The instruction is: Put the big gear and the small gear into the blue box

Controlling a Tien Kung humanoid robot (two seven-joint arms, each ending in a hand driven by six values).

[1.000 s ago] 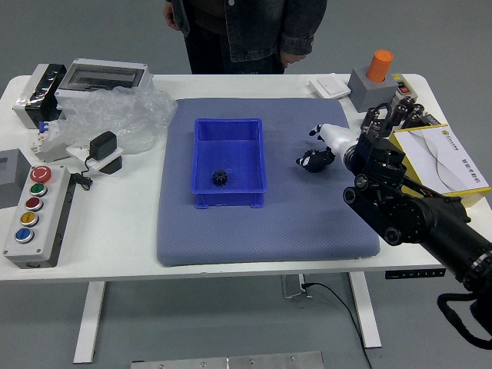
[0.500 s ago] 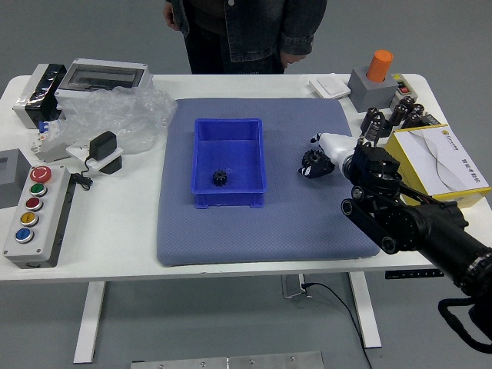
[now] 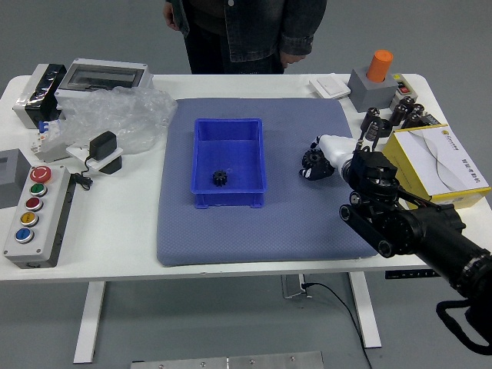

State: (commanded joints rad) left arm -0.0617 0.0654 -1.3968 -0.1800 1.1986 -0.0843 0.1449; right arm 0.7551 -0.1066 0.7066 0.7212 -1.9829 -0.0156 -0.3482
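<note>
The right hand (image 3: 337, 152) reaches in over the table (image 3: 115, 254), to the right of the blue box (image 3: 197, 154) and well apart from it. Whether it is spread, pressed together or pinching something cannot be told. At its end, on the side toward the blue box, is a dark shape that looks like the big gear (image 3: 314, 163); the two blend together, so a grasp cannot be confirmed. The small gear (image 3: 220, 177) lies inside the blue box, in its nearer half. Beyond the blue box, at the far side of the table, stands a person (image 3: 246, 34), both hands hanging low and holding nothing visible.
</note>
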